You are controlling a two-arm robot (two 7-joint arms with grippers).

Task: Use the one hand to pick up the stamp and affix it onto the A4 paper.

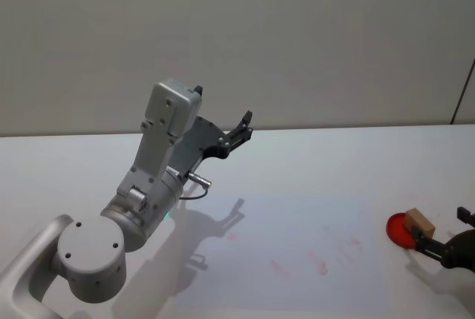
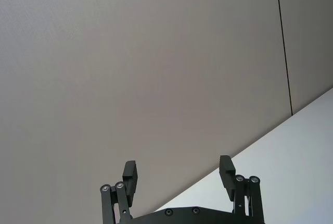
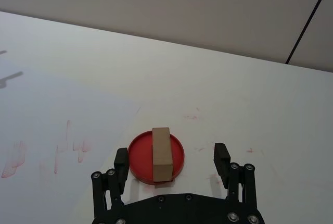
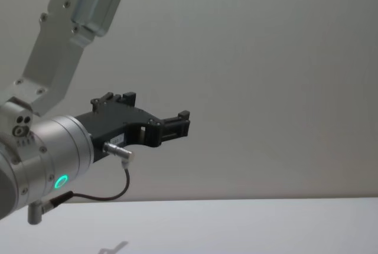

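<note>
On worktop (image 3: 270, 104), stamp (image 3: 162, 153) is lined up just ahead of parted right claw (image 3: 171, 155); likely light and rigid, best gripped across narrow sides; left claw (image 2: 177, 165) is parked raised, parted.

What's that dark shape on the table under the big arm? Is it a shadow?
Yes, a shadow. Head view: the raised left gripper casts a soft grey shape on the table and the A4 paper. Right wrist view: thin shadow streaks lie on the table, far from the stamp.
</note>
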